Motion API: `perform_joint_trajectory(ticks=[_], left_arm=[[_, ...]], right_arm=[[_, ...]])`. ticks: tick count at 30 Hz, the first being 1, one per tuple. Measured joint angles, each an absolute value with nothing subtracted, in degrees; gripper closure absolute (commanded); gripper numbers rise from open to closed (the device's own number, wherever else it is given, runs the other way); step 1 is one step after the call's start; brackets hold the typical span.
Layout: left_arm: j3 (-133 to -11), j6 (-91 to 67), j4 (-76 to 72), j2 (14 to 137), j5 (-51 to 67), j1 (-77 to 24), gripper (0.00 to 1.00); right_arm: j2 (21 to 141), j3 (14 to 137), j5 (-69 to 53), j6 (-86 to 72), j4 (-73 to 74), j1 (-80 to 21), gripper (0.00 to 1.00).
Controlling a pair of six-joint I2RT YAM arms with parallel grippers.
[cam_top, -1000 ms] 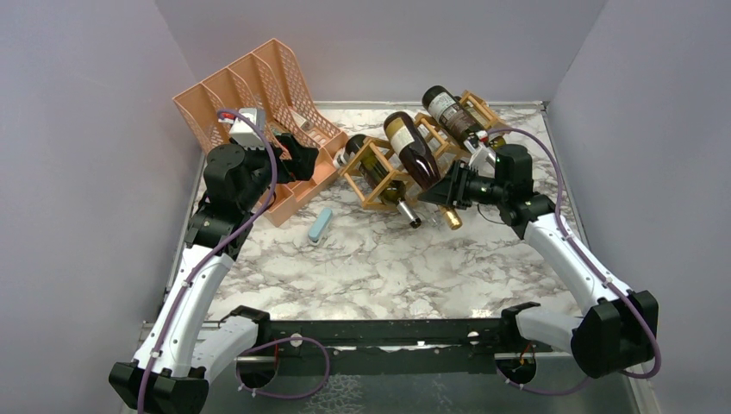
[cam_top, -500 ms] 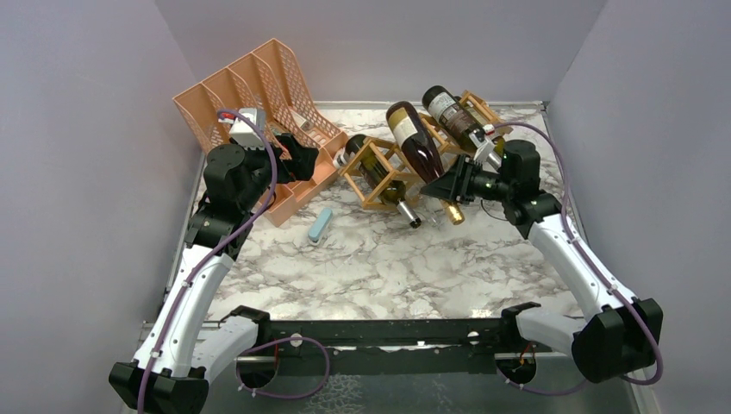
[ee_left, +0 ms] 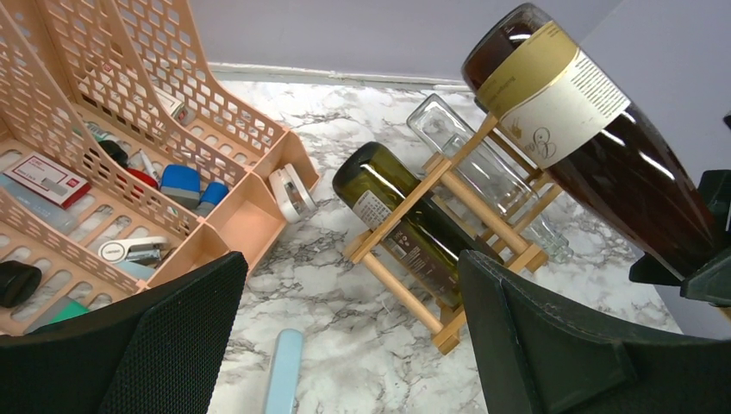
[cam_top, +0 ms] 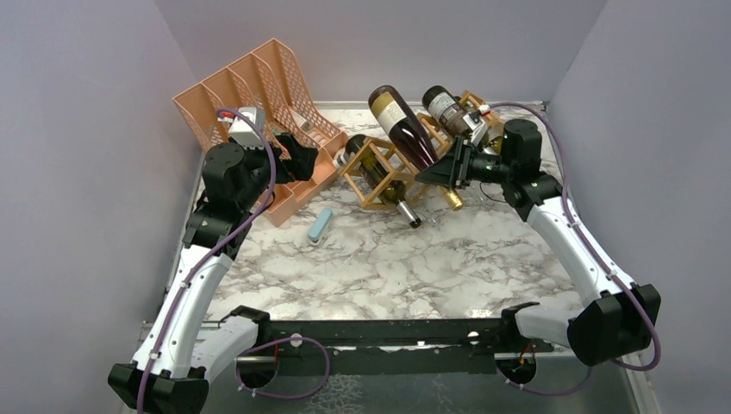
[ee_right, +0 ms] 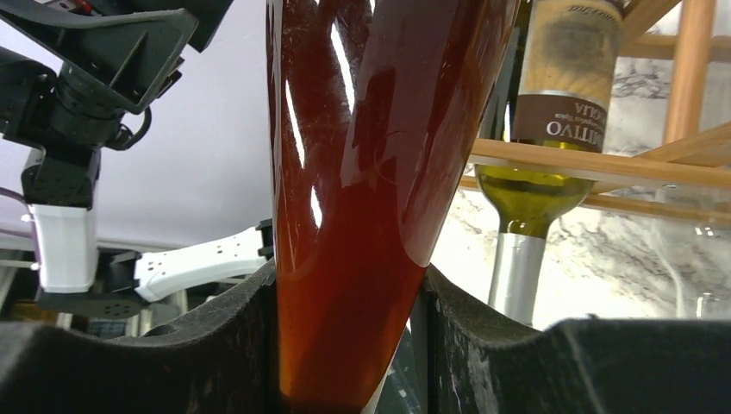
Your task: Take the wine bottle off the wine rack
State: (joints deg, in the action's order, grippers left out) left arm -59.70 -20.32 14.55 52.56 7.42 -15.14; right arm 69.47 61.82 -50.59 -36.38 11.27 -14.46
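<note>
The wine bottle (cam_top: pixel 402 128) is amber-brown with a cream label. It slants steeply, base up and toward the back, over the light wooden wine rack (cam_top: pixel 369 164). My right gripper (cam_top: pixel 444 171) is shut on its lower shoulder near the neck. In the right wrist view the amber glass (ee_right: pixel 362 172) fills the gap between both pads, and the gripper (ee_right: pixel 349 293) clamps it. The left wrist view shows the bottle (ee_left: pixel 586 129) raised above the rack (ee_left: pixel 448 241). My left gripper (cam_top: pixel 302 159) hovers open beside the organiser, with nothing between its fingers (ee_left: pixel 349 276).
A green bottle (cam_top: pixel 385 179) lies in the rack's left opening. A dark bottle (cam_top: pixel 448 112) rests at the rack's right end and a clear bottle (ee_left: pixel 483 164) lies behind. A salmon mesh organiser (cam_top: pixel 259 95) stands at the back left. A light blue bar (cam_top: pixel 320 226) lies on the marble.
My right gripper has risen and moved back with the wine bottle. The bottle's base has swung up and back, so it now stands steeper and higher over the rack. The left arm has not moved.
</note>
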Motion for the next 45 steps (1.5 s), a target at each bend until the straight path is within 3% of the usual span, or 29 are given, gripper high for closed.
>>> perform_joint_trajectory(ticks=[7,19,27,37,45], left_arm=[[-63.44,-19.20,16.64,51.81,7.31,-15.14,0.01],[-66.17,-15.55,20.45,49.56,5.28,-15.14,0.01],[-66.17,-12.43,22.94,49.06,5.78,-15.14,0.01],[-62.70,-6.90,23.92,48.69,20.60,-16.08,0.01],[-57.14,-4.25,23.03,49.93,29.30,-25.93,0.01]], right_arm=[[72.01,62.89,-52.51,-39.48,13.04,-16.69,0.94],[75.46,63.96,-52.66,-39.18,17.04,-30.02,0.94],[76.88,64.01,-52.86,-41.91,17.28,-31.97,0.94],[78.15,64.29,-52.88,-41.41,27.79,-33.06,0.94],[78.15,64.29,-53.63,-34.33,34.87,-33.54,0.94]])
